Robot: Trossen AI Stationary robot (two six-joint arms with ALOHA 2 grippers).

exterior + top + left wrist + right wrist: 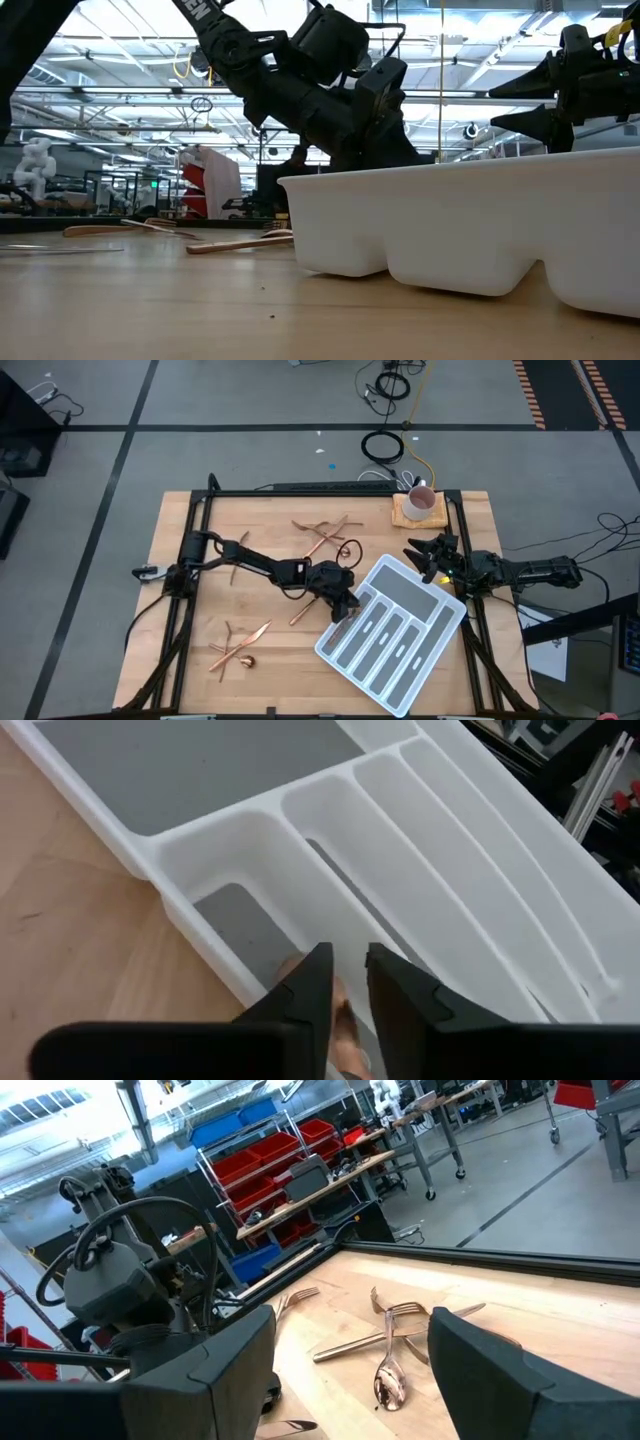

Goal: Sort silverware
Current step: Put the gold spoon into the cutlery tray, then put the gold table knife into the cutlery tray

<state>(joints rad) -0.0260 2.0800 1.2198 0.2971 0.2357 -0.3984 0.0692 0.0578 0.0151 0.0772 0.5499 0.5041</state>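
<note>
The grey-white divided tray (430, 630) lies slantwise at the table's right. My left gripper (348, 610) reaches over the tray's left end, its fingers a little apart (348, 952) above a short end compartment. A copper piece of silverware (343, 1025) lies in that compartment, right under the fingers and partly hidden by them. More silverware lies on the wood in a far pile (325, 530), in a near-left pile (240, 650), and as a single piece (303, 610) beside the tray. My right gripper (420, 555) waits open at the right edge.
A pink mug (421, 502) stands on a wooden coaster at the far right corner. The right wrist view shows forks and a spoon (390, 1345) crossed on the wood. Bare wood lies between the piles and along the near edge.
</note>
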